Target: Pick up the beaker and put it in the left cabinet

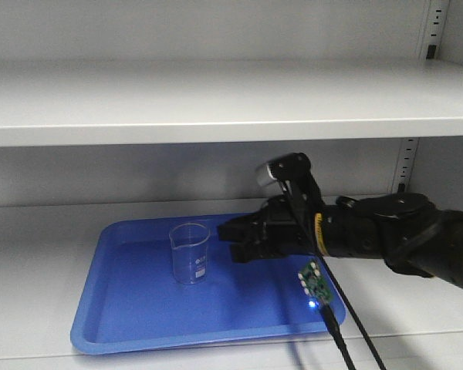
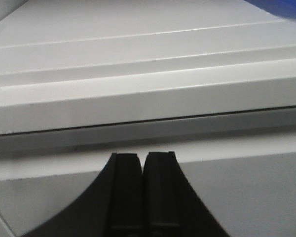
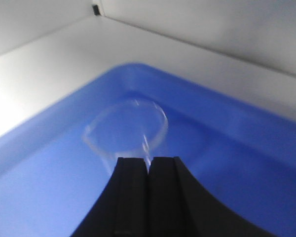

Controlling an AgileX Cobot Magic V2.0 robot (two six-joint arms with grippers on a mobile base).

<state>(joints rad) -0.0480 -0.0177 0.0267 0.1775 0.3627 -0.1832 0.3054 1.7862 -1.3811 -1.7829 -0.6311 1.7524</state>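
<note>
Beaker (image 1: 190, 252) stands upright on a blue tray (image 1: 123, 308) that lies on a shelf of the left cabinet (image 1: 216, 100), mouth up, long axis vertical. The right pincer (image 1: 233, 240) reaches in level from the right and sits just beside it, apparently apart from the glass. In the right wrist view its jaws are pressed together with nothing between them, and the beaker's rim (image 3: 128, 126) lies straight ahead of the tips. The left pincer (image 2: 142, 163) is likewise closed and empty, facing only bare cabinet shelving, so the right arm is the nearer. Any grasp would need the jaws spread first.
</note>
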